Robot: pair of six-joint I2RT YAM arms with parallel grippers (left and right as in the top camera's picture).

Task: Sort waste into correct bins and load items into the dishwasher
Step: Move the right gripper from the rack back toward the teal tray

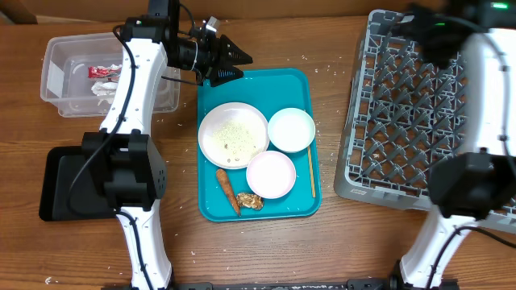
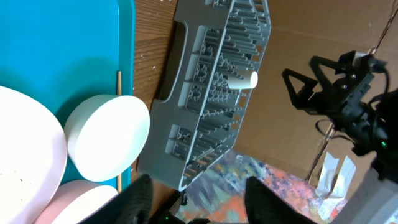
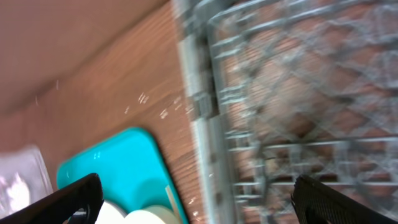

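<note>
Now right claw (image 3: 196, 184) released near white cup (image 2: 249, 79) in rack (image 1: 391, 121); left claw (image 2: 199, 184) spread, empty.

tabletop (image 1: 266, 250): wood, grained, matt
teal tray (image 1: 282, 84): smooth plast.
dish rack (image 1: 403, 97): grey matt plast.
tub (image 1: 64, 60): clear plast.
black tray (image 1: 60, 185): matt
plate (image 1: 234, 135): white, glossy

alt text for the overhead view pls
Teal tray mid-table holds a rice-flecked white plate, a pale bowl, a pink bowl, a sausage stick and a food lump; the left pincer hangs open over its top-left corner. Grey dish rack right, clear tub left.
</note>
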